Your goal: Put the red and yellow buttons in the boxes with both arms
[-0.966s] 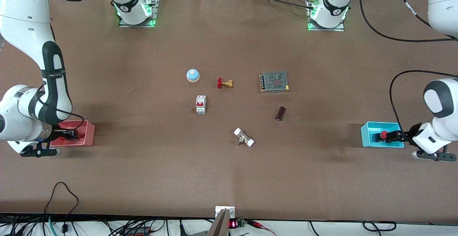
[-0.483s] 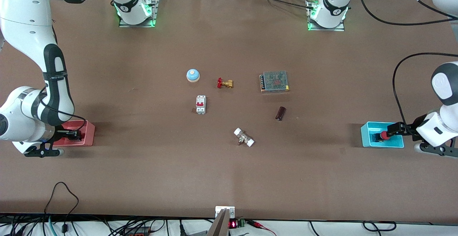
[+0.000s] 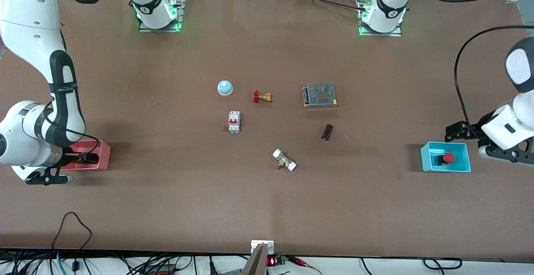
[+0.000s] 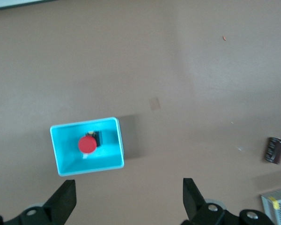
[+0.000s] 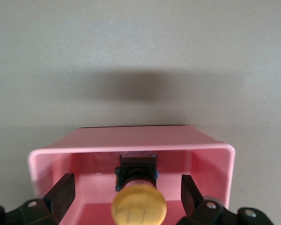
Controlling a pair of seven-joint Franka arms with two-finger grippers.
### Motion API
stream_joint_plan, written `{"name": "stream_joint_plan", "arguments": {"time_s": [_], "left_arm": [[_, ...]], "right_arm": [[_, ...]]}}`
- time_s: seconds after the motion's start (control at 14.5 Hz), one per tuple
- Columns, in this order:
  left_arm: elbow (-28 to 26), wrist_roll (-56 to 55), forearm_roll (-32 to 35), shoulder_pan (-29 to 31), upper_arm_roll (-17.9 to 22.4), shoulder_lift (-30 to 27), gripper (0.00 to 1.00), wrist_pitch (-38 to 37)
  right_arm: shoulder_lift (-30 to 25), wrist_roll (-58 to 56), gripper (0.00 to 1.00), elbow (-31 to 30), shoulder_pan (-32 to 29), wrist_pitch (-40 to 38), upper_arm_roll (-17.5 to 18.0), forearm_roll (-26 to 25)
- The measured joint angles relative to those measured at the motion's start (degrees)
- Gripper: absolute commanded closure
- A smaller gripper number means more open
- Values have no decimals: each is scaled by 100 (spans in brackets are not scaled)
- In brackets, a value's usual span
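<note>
The red button (image 3: 448, 157) lies in the cyan box (image 3: 425, 158) at the left arm's end of the table. My left gripper (image 3: 452, 132) is open and empty, up in the air above the box's edge. In the left wrist view the red button (image 4: 87, 144) sits in the cyan box (image 4: 118, 140), clear of the left gripper (image 4: 129, 199). My right gripper (image 3: 83, 157) is low in the pink box (image 3: 102, 152) and hides the yellow button there. In the right wrist view the yellow button (image 5: 138, 206) lies in the pink box (image 5: 131, 140) between the open fingers (image 5: 63, 192), untouched.
Mid-table stand a blue dome bell (image 3: 225, 87), a brass valve with a red handle (image 3: 262, 97), a meshed power supply (image 3: 320, 95), a white and red breaker (image 3: 234, 122), a dark cylinder (image 3: 327, 132) and a white-ended fitting (image 3: 284, 160).
My left gripper has let go of the red button, leaving it in the cyan box, and has risen away from the box. The right gripper has hardly moved in the pink box.
</note>
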Motion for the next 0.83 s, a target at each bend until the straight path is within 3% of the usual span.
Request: {"name": "stream_joint_plan", "arguments": {"time_s": [0.41,0.83], "left_arm": [[-585,-501,0,-96,-66,-1106,0,-621],[-631,-594,0,-78,-77,-1713,0,-1169]], "right_arm": [[-999,0,0,142,62,-1114,30,4],[-2150,455,0,162,569,-2471,68,12]]}}
